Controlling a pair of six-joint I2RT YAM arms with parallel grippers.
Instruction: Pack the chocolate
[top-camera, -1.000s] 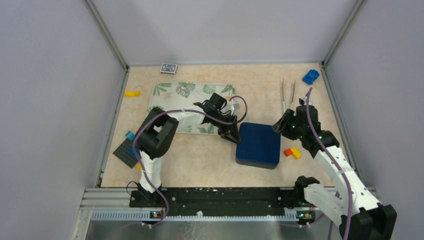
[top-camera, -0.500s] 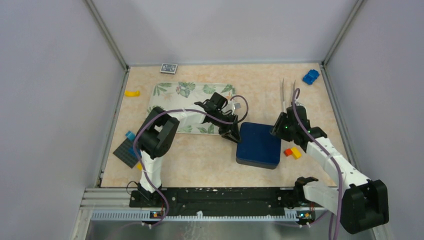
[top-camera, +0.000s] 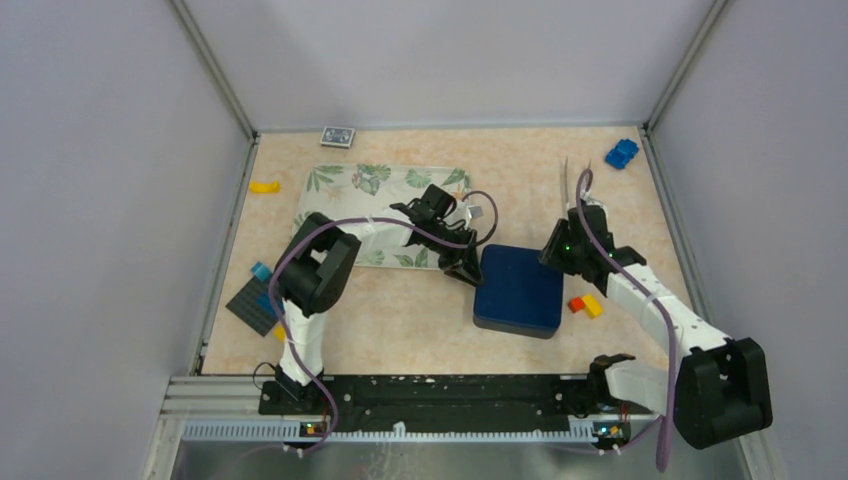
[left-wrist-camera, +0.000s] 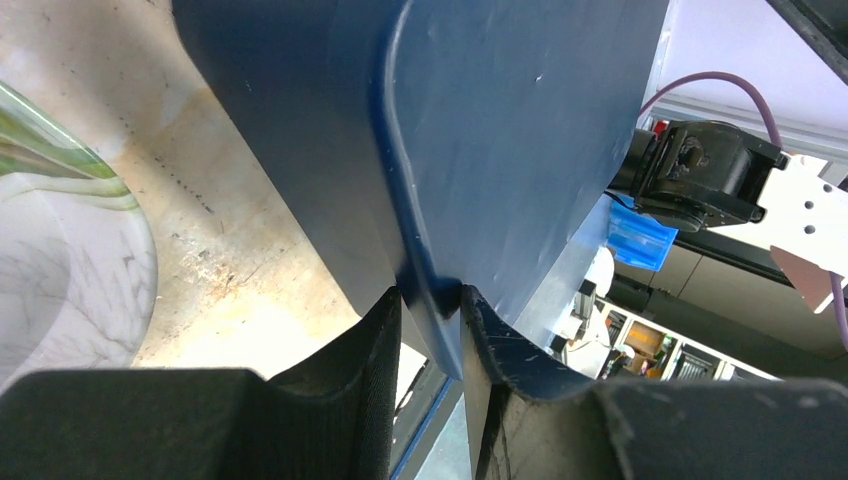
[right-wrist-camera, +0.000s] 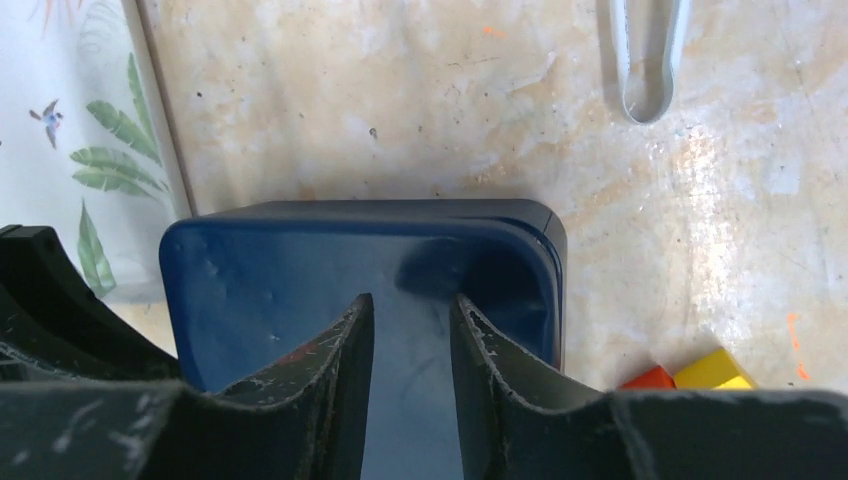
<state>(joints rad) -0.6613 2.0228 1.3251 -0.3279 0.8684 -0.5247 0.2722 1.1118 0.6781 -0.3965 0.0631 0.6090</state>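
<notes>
No chocolate shows in any view. A dark blue lidded box sits mid-table. My left gripper is at its far-left corner. In the left wrist view that gripper is shut on the thin rim of the blue lid, one finger on each side. My right gripper is at the box's far-right corner. In the right wrist view it hangs over the lid's glossy top, jaws open a narrow gap with nothing between them.
Metal tweezers lie behind the right gripper. Red and yellow blocks sit right of the box. A leaf-print tray lies at the back left. A dark gridded plate, a yellow piece and a blue toy sit near the walls.
My right arm has swung in toward the box's far-right corner, and its jaws have narrowed a little. The left gripper has kept its hold on the lid's rim.
</notes>
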